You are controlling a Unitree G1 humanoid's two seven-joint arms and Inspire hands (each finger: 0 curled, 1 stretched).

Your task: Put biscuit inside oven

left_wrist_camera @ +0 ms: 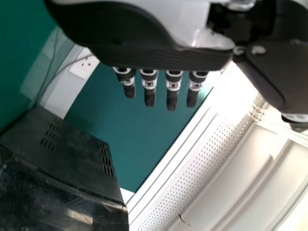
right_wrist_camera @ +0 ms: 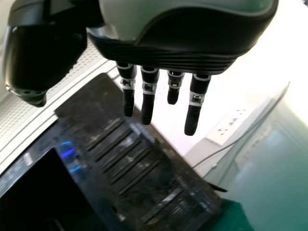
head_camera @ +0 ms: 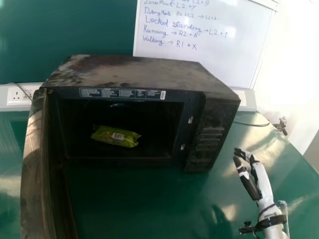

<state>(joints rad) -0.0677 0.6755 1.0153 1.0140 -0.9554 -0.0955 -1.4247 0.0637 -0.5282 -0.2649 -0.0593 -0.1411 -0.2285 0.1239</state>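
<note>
1. The biscuit (head_camera: 107, 136) lies inside the oven (head_camera: 144, 72), on the floor of its dark cavity, nearer the door's side than the control panel's in the head view.
2. It is a long, slightly plump packet in shiny yellow-green wrapping, with crimped, pointed ends. A small pale label with dark marks sits near the middle of the face that shows, and printed patches in mixed tones run beside it. Lengthwise it lies across the cavity at a slight slant, its left end a little deeper in than its right.
3. The right hand (head_camera: 264, 181) is over the desk (head_camera: 139, 209), to the right of the oven and apart from it in the head view. Its fingers are extended with a light bend, the thumb held off from them; it has hold of nothing.
4. The left hand (left_wrist_camera: 163, 55), in the left wrist view, is open too, fingers straight and thumb spread aside, gripping nothing.
5. The oven's door (head_camera: 32, 149) stands wide open on the left; the control panel (head_camera: 207, 142) is at the right of the cavity.
6. Behind the oven is a whiteboard (head_camera: 199, 42) with handwriting.
</note>
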